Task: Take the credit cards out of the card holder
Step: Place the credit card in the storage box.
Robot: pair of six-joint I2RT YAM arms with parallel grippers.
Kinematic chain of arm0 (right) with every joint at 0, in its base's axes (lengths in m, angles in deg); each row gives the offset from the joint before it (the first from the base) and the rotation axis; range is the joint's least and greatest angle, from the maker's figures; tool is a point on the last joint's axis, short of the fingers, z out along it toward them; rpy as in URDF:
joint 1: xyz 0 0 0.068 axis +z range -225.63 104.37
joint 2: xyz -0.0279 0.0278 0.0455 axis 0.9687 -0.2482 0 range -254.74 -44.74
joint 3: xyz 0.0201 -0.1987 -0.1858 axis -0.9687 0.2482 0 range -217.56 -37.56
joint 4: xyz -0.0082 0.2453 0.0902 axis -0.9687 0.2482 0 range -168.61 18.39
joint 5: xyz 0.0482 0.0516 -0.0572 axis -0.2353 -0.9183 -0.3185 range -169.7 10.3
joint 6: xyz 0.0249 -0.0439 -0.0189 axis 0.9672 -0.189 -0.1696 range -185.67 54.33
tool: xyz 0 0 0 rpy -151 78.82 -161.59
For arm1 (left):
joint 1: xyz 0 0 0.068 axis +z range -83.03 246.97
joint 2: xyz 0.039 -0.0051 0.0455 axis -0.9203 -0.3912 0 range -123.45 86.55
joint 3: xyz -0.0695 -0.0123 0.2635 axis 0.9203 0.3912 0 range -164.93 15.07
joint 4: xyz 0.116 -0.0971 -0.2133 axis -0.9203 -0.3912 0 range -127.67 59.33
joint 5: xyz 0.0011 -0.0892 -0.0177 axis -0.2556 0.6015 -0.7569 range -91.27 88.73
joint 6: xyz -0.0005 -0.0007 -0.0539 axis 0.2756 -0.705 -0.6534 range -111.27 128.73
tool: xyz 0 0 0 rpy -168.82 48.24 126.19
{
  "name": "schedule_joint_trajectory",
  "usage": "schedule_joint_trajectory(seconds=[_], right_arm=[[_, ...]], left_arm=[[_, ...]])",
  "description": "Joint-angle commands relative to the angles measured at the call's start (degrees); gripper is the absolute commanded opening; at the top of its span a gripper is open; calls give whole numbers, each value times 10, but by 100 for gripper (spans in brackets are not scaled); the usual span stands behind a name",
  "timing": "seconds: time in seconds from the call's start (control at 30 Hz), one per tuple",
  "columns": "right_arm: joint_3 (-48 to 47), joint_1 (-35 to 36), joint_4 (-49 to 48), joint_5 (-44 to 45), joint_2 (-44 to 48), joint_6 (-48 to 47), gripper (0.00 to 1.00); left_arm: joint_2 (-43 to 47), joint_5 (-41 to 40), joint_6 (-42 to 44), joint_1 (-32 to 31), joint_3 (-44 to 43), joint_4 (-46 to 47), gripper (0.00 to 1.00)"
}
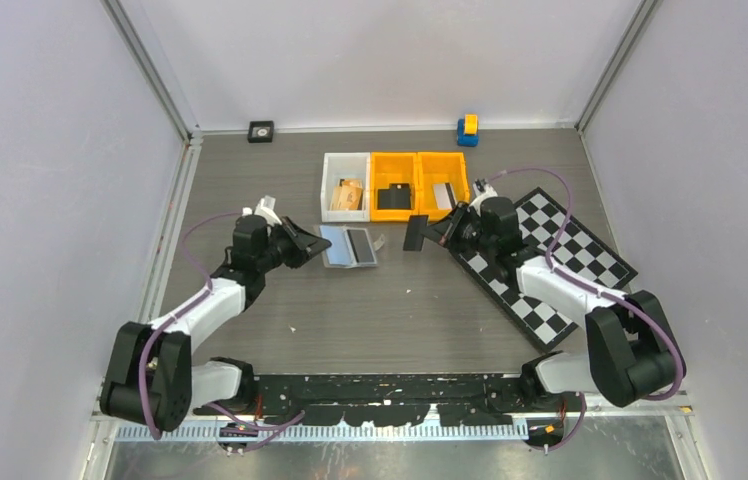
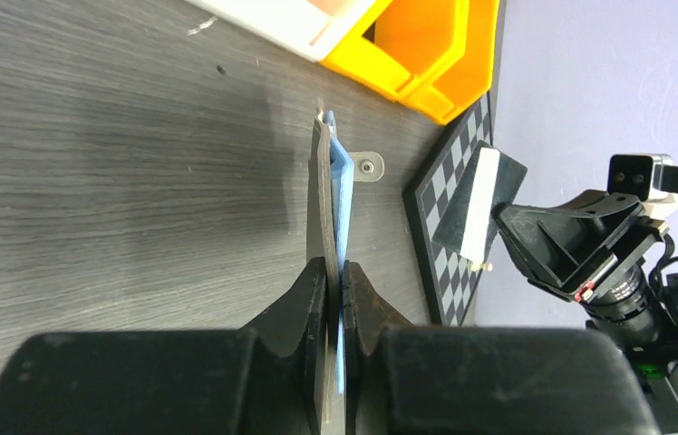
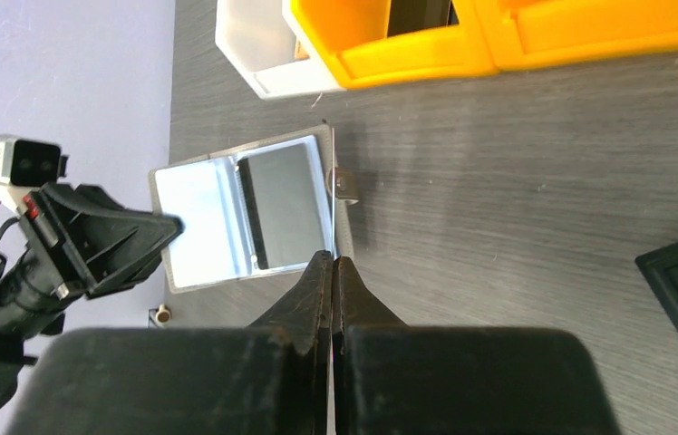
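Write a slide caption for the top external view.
Left gripper clamps the open card holder; right gripper holds a dark credit card.

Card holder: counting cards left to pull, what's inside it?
One dark grey card shows in the card holder; its other pocket looks bare. Anything tucked deeper is hidden.

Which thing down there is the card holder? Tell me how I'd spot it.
Find the row of three bins at the table's far side. Just in front of the white bin lies the card holder, open, its left edge pinched by the left gripper. Unlike the bins it is a thin grey folder, pale blue inside.
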State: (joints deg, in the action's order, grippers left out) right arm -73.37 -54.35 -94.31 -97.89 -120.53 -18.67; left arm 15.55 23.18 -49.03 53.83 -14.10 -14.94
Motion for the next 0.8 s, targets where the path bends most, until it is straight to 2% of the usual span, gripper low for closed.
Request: schedule_joint_trajectory(seconds=[0.0, 0.3, 0.53, 0.77], right_arm=[[-62, -1, 28, 41, -14, -28, 0], [-235, -1, 95, 38, -150, -51, 0], [-435, -1, 203, 9, -313, -124, 0], [-564, -1, 259, 3, -408, -137, 0]], left_arm=[[61, -85, 19, 1, -9, -44, 0], [114, -163, 4, 1, 12, -77, 0], [103, -153, 1, 1, 11, -72, 0], [101, -151, 1, 1, 12, -68, 0]])
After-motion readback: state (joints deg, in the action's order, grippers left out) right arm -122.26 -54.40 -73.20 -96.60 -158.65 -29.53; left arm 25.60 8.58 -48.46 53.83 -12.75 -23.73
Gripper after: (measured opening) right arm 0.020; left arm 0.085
